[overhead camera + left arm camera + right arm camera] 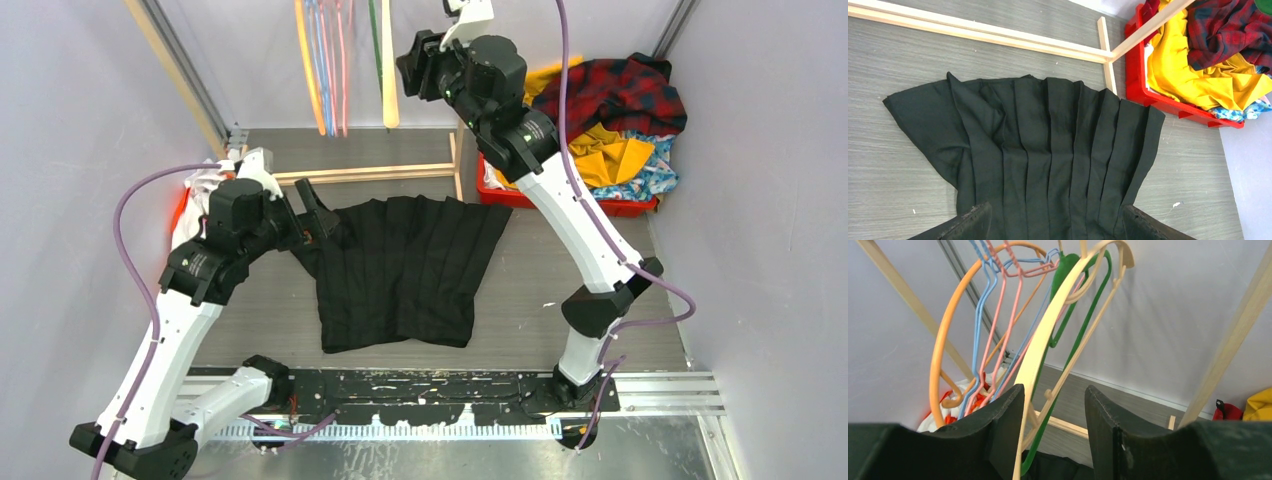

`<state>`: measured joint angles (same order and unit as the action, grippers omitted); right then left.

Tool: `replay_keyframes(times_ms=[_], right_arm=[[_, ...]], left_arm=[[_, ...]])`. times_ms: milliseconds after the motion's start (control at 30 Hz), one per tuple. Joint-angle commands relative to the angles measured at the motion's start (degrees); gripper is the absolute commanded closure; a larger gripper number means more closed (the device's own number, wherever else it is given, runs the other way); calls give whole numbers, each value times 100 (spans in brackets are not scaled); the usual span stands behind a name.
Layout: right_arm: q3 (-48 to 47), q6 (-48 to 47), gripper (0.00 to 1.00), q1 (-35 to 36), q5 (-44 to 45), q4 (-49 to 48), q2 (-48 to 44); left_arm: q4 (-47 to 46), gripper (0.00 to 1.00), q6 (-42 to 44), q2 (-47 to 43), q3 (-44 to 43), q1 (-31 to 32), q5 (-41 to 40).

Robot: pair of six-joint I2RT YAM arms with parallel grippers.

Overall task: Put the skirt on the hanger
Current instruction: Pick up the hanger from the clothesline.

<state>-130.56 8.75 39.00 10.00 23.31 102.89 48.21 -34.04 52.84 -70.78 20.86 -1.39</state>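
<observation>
Skirt (405,270), black and pleated, lies flat mid-table with the left gripper (318,215) over its left edge; the left wrist view shows those jaws spread wide and empty. Only the right wrist view shows the right gripper (1055,425) parted around a cream hanger (1041,340), among orange, blue, pink and green ones. Grey wood-grain table (520,300), pale walls, red bin (560,203) of clothes far right.
</observation>
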Motion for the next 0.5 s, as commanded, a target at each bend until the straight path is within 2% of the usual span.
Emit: replay_keyframes(times_ms=[0,167,367,467], right_arm=[[251,-164,47,141,147,-641,-458],[-225,-321,49,384,-38,-332,-246],[-1302,-573,49,591,862,234,503],[-1414,-595,47,591,1043,161,750]], left_arm=[[-283,2,12,-53,-4,-38,84],[-293,2,20,-25,-10,-34,102],[-294,2,12,-82,14,-36,114],[-285,2,12,-117,28,-38,121]])
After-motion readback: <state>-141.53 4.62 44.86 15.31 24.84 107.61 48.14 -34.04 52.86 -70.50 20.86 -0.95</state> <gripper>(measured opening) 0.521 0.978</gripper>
